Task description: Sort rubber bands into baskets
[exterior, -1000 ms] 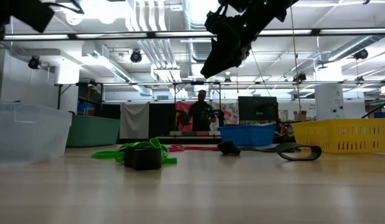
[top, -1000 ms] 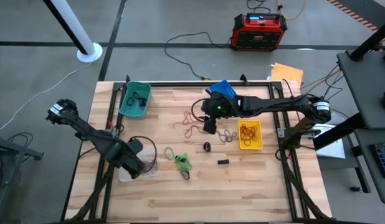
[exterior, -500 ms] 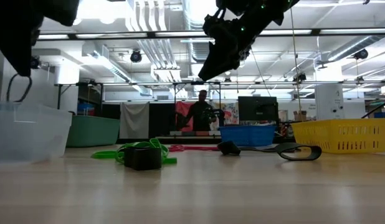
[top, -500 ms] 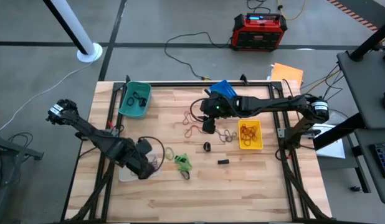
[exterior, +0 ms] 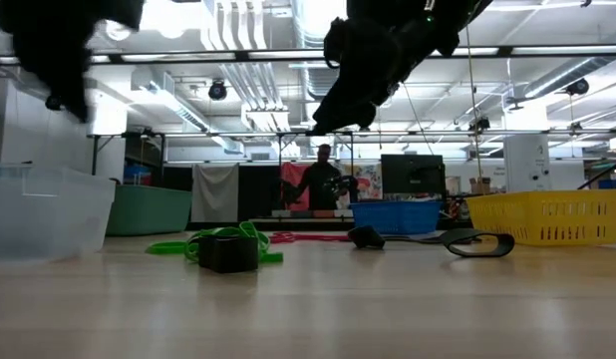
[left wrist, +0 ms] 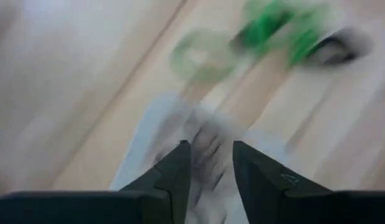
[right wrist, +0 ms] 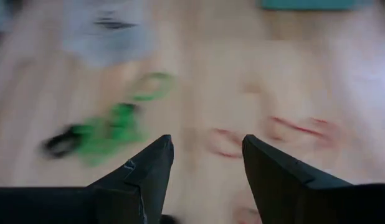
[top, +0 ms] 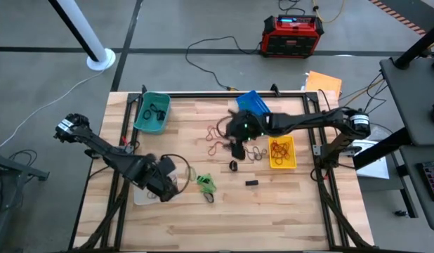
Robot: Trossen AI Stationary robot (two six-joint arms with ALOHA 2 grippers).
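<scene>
Low view: clear basket [exterior: 44, 211] at left edge on the surface [exterior: 308, 309], teal basket [exterior: 149, 209] behind it. Green bands [exterior: 203, 244] around a black block [exterior: 228, 253] left of centre. Blue basket [exterior: 396, 216] and yellow basket [exterior: 549, 217] at right. Right hand [exterior: 350, 80] hangs top centre, left hand [exterior: 54, 50] upper left. Person [exterior: 320, 181] in background.
</scene>
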